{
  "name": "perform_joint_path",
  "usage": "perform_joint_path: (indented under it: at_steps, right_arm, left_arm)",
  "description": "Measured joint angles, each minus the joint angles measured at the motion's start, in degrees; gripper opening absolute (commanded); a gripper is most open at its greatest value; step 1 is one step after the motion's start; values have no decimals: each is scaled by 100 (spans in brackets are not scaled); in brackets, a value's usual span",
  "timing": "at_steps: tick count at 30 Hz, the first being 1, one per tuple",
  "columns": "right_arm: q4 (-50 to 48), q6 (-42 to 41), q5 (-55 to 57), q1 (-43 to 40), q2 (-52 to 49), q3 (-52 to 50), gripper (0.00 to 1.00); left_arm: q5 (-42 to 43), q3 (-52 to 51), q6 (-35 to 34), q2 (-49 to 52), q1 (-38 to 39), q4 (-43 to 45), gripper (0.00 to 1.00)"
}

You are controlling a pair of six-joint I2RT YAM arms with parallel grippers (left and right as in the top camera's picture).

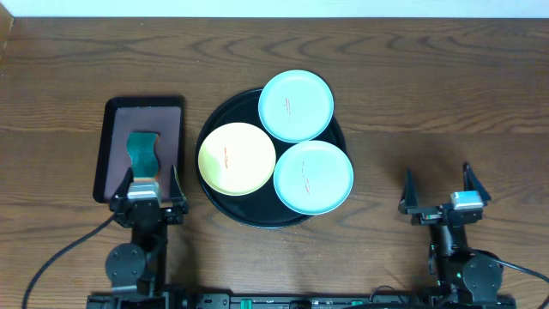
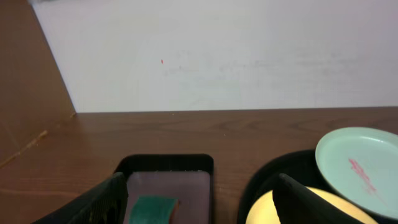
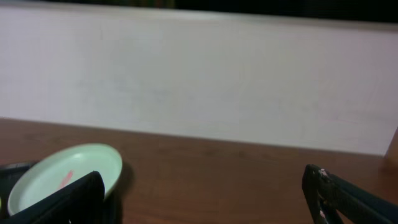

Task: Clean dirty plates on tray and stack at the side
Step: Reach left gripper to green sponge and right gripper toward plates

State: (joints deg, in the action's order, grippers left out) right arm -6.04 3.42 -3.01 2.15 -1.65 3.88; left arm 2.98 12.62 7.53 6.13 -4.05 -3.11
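Observation:
A large round black tray (image 1: 219, 129) holds three plates, each with a thin reddish smear: a light blue plate (image 1: 296, 105) at the back, a pale yellow plate (image 1: 237, 159) at the left and a light blue plate (image 1: 313, 177) at the front right. My left gripper (image 1: 153, 180) is open and empty, near the front of the table left of the tray. My right gripper (image 1: 440, 187) is open and empty, right of the tray. The left wrist view shows the back plate (image 2: 364, 168) and the yellow plate (image 2: 264, 210). The right wrist view shows one blue plate (image 3: 62, 174).
A small rectangular black-rimmed maroon tray (image 1: 120, 129) lies left of the round tray and holds a green sponge (image 1: 143, 153), also in the left wrist view (image 2: 151, 210). A pale wall (image 2: 217, 56) stands behind the wooden table.

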Motion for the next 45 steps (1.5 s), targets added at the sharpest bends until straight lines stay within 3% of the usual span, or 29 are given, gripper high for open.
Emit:
perform_joint_path:
  at_steps: [8, 16, 23, 31, 35, 40, 45]
  right_arm:
    - [-4, 0, -2, 0, -802, 887, 99]
    - [660, 0, -234, 0, -2472, 2474, 99]
    - [2387, 15, -584, 0, -4310, 4393, 99]
    - [5156, 24, -855, 0, -6537, 6891, 99]
    - [6030, 37, -975, 0, -7366, 7792, 99]
    - [5982, -168, -1342, -2, -7812, 7987, 99]
    - [5869, -415, -2002, 35, -8078, 7987, 92]
  left_arm:
    - [-22, 1462, 2, 1427, 4, -999, 75]
    - [-37, 3943, 2, 3556, 4, -2977, 75]
    - [-125, 6349, 2, 5407, 4, -4994, 75]
    - [-173, 8784, 2, 7316, 4, -7189, 75]
    - [-168, 9254, 2, 7901, 4, -7543, 75]
    - [-168, 9272, 2, 8330, 4, -7591, 75]
    - [-168, 9272, -44, 8607, 4, -7597, 75]
